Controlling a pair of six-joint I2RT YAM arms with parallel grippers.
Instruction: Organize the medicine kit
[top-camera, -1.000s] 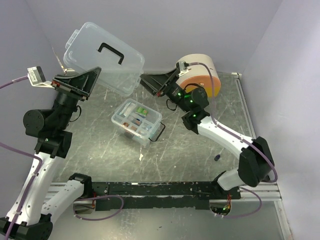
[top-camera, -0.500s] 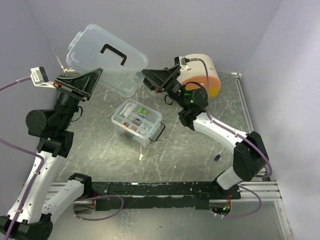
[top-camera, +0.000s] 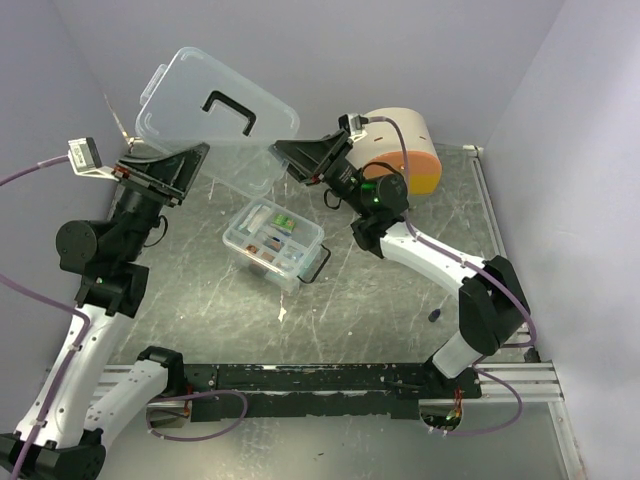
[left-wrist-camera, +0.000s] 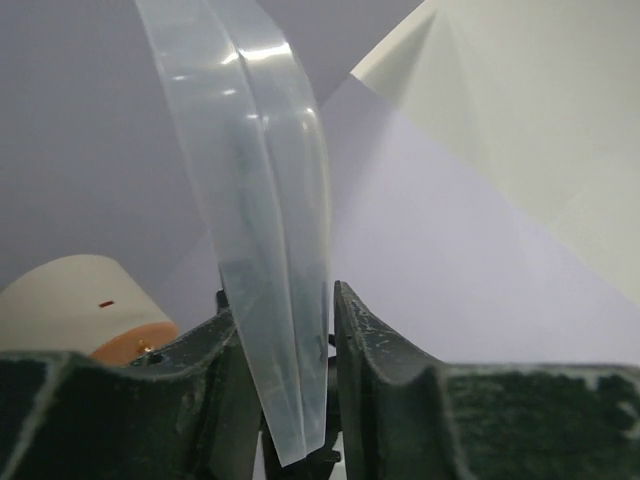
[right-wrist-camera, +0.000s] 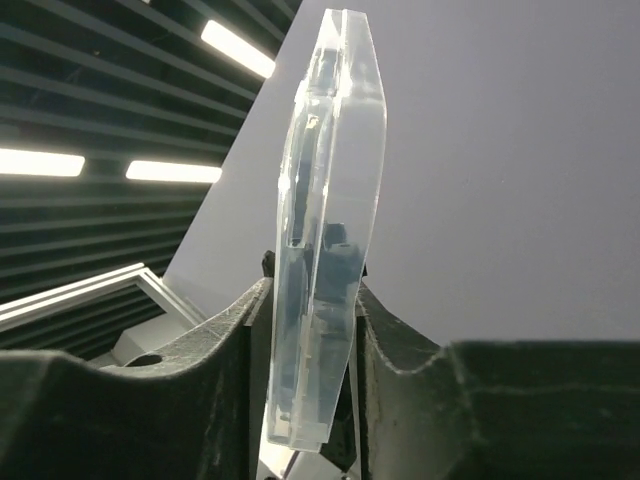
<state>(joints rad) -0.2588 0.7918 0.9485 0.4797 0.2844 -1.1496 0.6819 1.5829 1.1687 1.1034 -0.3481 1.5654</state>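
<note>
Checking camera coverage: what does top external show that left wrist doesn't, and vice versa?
Top only: the lid's black handle, the tray below it, and the right gripper at the lid's right edge. Left wrist only: a close-up of the fingers flanking the lid's thin edge. Both: the lid, the left gripper and the cabinet.

No readable text, brand, number or sign is showing in any of the views. The small colourful packages (top-camera: 283, 223) lying in the clear divided plastic tray (top-camera: 232, 240) are showing green and orange patches, but any print on them is too small to read. The beige rounded cabinet (left-wrist-camera: 60, 300) is carrying a tiny red mark (left-wrist-camera: 107, 303), and it is not forming any legible character.
</note>
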